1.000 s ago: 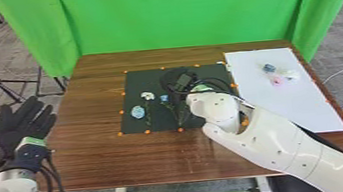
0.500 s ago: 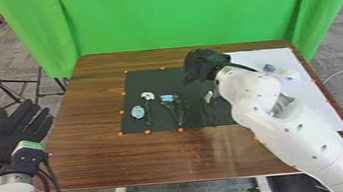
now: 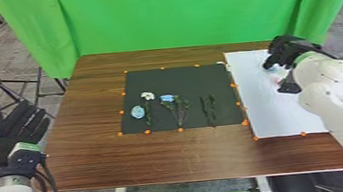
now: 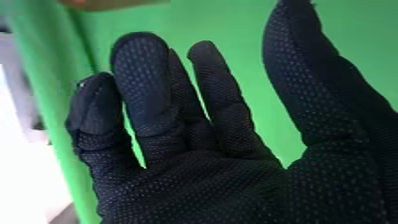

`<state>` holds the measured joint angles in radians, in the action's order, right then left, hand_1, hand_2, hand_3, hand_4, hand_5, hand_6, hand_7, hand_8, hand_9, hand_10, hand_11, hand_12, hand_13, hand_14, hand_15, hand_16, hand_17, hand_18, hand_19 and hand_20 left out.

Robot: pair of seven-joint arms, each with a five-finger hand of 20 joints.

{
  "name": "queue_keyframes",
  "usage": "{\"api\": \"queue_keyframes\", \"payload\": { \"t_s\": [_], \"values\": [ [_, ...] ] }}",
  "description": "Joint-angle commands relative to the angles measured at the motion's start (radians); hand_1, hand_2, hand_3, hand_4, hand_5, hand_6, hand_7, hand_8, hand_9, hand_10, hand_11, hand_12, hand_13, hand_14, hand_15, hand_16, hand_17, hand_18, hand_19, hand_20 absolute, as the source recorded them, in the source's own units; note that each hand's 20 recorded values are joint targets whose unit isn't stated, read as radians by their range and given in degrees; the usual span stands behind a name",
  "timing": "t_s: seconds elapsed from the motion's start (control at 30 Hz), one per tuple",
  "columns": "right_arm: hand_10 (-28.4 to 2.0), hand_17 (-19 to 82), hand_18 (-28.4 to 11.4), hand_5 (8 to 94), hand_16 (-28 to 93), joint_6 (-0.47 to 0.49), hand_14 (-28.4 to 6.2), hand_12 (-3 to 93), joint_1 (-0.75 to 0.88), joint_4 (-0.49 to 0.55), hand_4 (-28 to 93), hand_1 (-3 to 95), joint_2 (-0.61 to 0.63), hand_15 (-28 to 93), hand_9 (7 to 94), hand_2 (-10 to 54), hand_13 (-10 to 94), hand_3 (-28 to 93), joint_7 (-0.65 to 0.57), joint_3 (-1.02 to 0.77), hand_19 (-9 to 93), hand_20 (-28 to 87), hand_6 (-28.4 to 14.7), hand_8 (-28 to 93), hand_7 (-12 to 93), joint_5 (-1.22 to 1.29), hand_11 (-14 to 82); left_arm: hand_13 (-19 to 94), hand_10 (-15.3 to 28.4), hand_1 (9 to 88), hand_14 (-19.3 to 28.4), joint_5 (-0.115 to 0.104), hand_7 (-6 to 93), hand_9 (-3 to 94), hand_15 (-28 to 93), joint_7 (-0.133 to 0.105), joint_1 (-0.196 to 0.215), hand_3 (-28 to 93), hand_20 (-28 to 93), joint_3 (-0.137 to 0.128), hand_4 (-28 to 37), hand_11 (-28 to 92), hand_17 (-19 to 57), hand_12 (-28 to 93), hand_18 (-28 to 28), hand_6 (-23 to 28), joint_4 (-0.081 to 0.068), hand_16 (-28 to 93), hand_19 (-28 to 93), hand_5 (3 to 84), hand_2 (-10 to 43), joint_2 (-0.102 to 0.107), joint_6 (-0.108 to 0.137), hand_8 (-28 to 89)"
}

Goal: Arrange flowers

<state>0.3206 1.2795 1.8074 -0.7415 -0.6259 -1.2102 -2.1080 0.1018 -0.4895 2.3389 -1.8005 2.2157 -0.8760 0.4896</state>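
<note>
In the head view, my right hand [image 3: 291, 53] is over the white sheet [image 3: 280, 109], open, partly covering pale blue and pink flower heads [image 3: 279, 76] there. On the black mat [image 3: 184, 77] lie a white flower [image 3: 147, 95] on a green stem, a loose blue flower head [image 3: 138, 112] to its left, a blue flower [image 3: 167, 98] with leafy stems, and a bare green stem [image 3: 209, 109] at the right. My left hand [image 3: 15, 129] rests open beyond the table's left edge. The right wrist view has my right hand [image 4: 200, 177] with extended fingers and nothing between them.
Small orange markers [image 3: 181, 130] surround the black mat on the brown wooden table [image 3: 165, 157]. A green curtain [image 3: 183, 15] hangs behind the table. Black stands [image 3: 19, 82] are on the floor at the left.
My right hand has swung right, from above the black mat to the far part of the white sheet. The rightmost green stem is now uncovered. The left hand has hardly moved.
</note>
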Motion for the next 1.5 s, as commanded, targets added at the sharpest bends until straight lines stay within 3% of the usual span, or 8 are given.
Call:
{"api": "queue_keyframes", "payload": {
  "t_s": [0.03,0.1,0.17,0.27,0.7,0.73,1.3,1.5],
  "values": [
    [-16.8,36,-24.2,46.1,24,0.035,-13.7,13.4,0.072,-0.056,-28,38.3,-0.009,72,46.0,-9.5,62,75,-0.039,-0.001,88,37,-7.4,-12,17,0.021,10.7,30,14.7,28.0,16.7,0.000,21.3,40.5,54,0.006,0.011,72,13,0.003,-28.3,29,-4.3,10,15.3,7.8,0.004,-10,42,45.5,10.4,-0.015,0.002,-12],
    [-16.9,36,-24.2,45.9,24,0.024,-13.7,13.2,0.064,-0.078,-28,37.8,-0.015,72,45.6,-9.5,62,75,-0.052,0.005,88,37,-7.6,-12,16,0.027,10.6,30,14.7,27.9,16.7,-0.009,21.3,40.5,54,-0.007,0.016,72,13,0.008,-28.3,29,-4.3,10,15.3,7.8,0.004,-10,42,45.5,10.4,-0.005,0.002,-12],
    [-17.0,36,-24.4,45.7,24,0.034,-13.8,13.2,0.054,-0.091,-28,37.7,-0.020,72,45.4,-9.5,62,75,-0.064,0.012,88,37,-7.8,-12,16,0.030,10.4,30,14.7,27.9,16.7,0.001,21.4,40.6,54,0.008,0.011,72,13,0.001,-28.3,29,-4.3,10,15.2,7.8,0.002,-10,42,45.5,10.5,-0.008,0.004,-12],
    [-17.0,36,-24.5,45.5,24,0.044,-13.8,13.1,0.045,-0.110,-28,37.6,-0.030,72,45.4,-9.5,62,75,-0.066,0.015,88,37,-7.8,-12,16,0.028,10.4,30,14.6,27.8,16.7,-0.008,21.4,40.5,54,-0.008,0.022,73,13,-0.001,-28.3,29,-4.3,10,15.2,7.8,0.006,-10,42,45.5,10.5,0.000,0.008,-12],
    [-16.6,37,-24.2,45.6,23,-0.039,-13.4,12.3,0.039,-0.141,-28,39.7,-0.038,72,44.8,-9.5,63,76,-0.109,0.011,89,36,-7.4,-12,17,0.027,10.6,30,14.6,27.9,16.7,-0.012,21.2,40.5,54,-0.008,0.048,73,13,-0.012,-28.3,29,-4.4,10,15.2,7.8,0.019,-10,42,45.5,10.7,-0.002,0.002,-12],
    [-16.3,37,-24.1,45.8,23,-0.066,-13.2,12.2,0.021,-0.157,-28,40.2,-0.041,72,45.0,-9.5,63,75,-0.110,0.027,89,35,-7.0,-12,17,0.020,10.8,30,14.6,28.0,16.7,0.000,21.2,40.5,54,0.017,0.014,72,13,-0.003,-28.3,29,-4.4,10,15.2,7.8,0.001,-10,42,45.5,10.8,-0.009,-0.001,-12],
    [-12.8,39,-23.6,50.2,24,-0.018,-12.2,11.1,-0.105,-0.301,-28,44.7,-0.074,70,49.6,-9.5,66,74,-0.114,0.137,90,34,-3.8,-14,21,0.021,12.6,30,14.4,28.1,16.6,0.002,21.5,40.4,54,0.021,0.011,72,13,0.005,-28.3,29,-4.4,10,15.3,7.7,0.002,-10,42,45.8,11.2,-0.017,0.002,-12],
    [-12.2,40,-22.8,57.2,24,-0.001,-10.5,12.4,-0.083,-0.302,-28,49.5,-0.076,68,59.7,-9.5,69,74,-0.113,0.138,90,34,-1.9,-15,23,0.010,14.7,30,14.5,28.1,16.6,0.004,21.5,40.6,54,0.021,0.019,72,13,-0.004,-28.3,29,-4.4,10,15.3,7.6,0.004,-10,42,45.8,11.3,-0.018,0.003,-12]
  ]
}}
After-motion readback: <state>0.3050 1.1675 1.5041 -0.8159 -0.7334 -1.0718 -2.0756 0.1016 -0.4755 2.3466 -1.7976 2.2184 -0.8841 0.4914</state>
